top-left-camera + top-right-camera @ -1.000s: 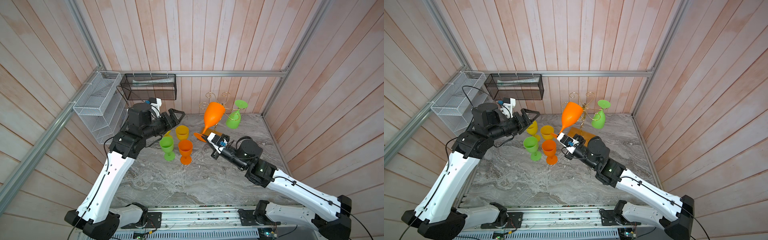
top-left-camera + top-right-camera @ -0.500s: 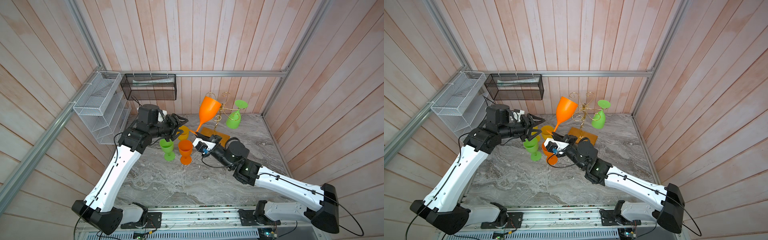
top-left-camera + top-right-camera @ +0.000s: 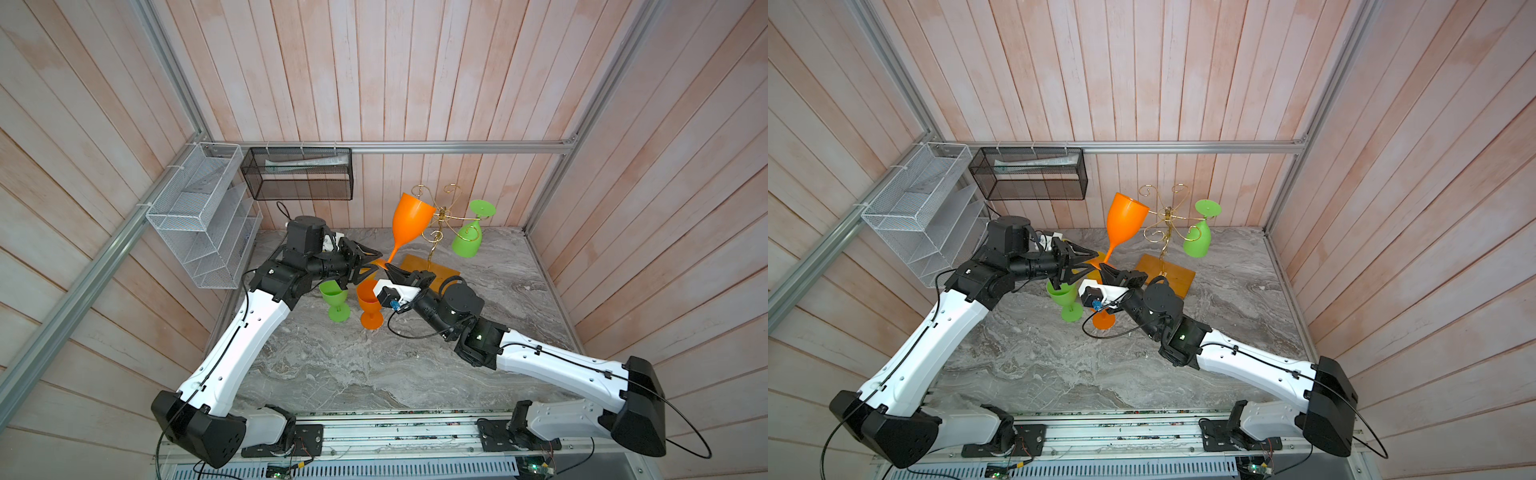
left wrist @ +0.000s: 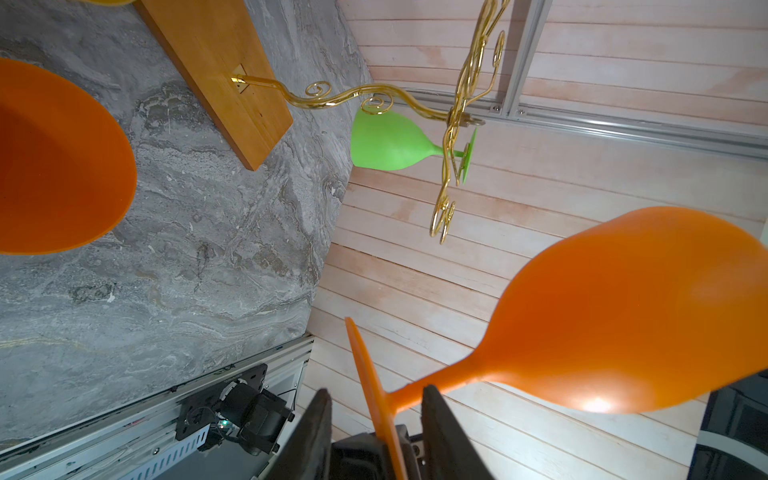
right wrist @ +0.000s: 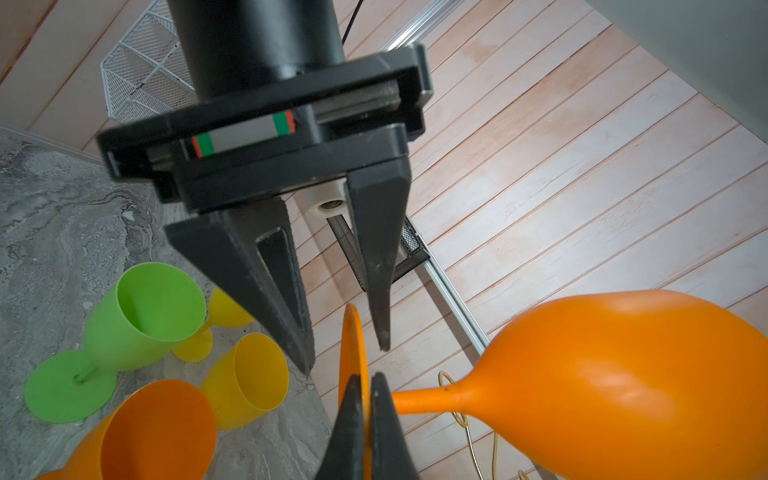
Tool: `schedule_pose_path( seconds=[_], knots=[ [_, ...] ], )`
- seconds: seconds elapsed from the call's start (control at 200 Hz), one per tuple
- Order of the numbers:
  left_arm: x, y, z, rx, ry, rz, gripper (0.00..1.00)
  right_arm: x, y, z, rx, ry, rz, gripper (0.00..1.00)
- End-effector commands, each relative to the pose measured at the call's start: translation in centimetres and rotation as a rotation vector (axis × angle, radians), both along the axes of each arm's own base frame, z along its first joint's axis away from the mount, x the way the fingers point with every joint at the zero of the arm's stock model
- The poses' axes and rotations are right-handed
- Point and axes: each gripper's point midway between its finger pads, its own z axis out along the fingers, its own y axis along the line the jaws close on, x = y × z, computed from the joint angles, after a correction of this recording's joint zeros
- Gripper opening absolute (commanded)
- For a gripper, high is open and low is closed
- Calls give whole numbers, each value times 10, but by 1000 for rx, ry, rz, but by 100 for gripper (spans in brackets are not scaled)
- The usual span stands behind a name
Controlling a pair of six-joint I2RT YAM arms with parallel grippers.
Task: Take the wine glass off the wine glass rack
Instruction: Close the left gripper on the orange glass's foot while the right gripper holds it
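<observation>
Handing over the wine glass [image 3: 409, 224], it seems.
The right gripper [image 5: 365, 384] is clamping its foot; the left gripper [image 5: 345, 358] is straddling it, jaws apart, and should close next.

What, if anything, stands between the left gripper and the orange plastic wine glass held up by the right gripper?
Nothing visible. The open jaws of the left gripper straddle the round foot of the orange plastic wine glass; the right gripper pinches that foot's edge.

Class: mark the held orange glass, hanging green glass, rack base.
held orange glass [image 3: 409, 220], in a top view, bowl
hanging green glass [image 4: 386, 143], left wrist view, bowl
rack base [image 4: 216, 54], left wrist view, wood
</observation>
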Motion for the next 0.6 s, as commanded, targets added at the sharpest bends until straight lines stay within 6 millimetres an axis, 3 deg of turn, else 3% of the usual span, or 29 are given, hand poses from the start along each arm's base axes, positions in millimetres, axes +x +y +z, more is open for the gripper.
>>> schedule_pose_path(
  seconds=[0.0,0.1,0.175,0.35,0.4,0.45,0.535,0.595],
  knots=[
    [-5,-6,14,-67,-45,-34,29,1,-2,30,59,-55,-23,0],
    [-5,-7,15,-75,-51,-36,16,2,0,29,49,-53,-24,0],
    [-4,-7,13,-74,-50,-34,0,3,1,30,51,-50,-23,0],
    [-2,-5,15,-55,-78,-31,0,1,-2,38,77,-35,-51,0],
    [0,-1,17,-37,-108,-22,0,2,-6,45,99,-8,-74,27],
    [2,4,18,-11,-148,-14,0,3,-10,50,120,52,-93,45],
    [7,13,17,10,-210,-12,0,0,-19,59,162,169,-93,61],
    [10,17,14,-16,-259,-23,0,-7,-26,66,204,236,-70,64]
  ],
)
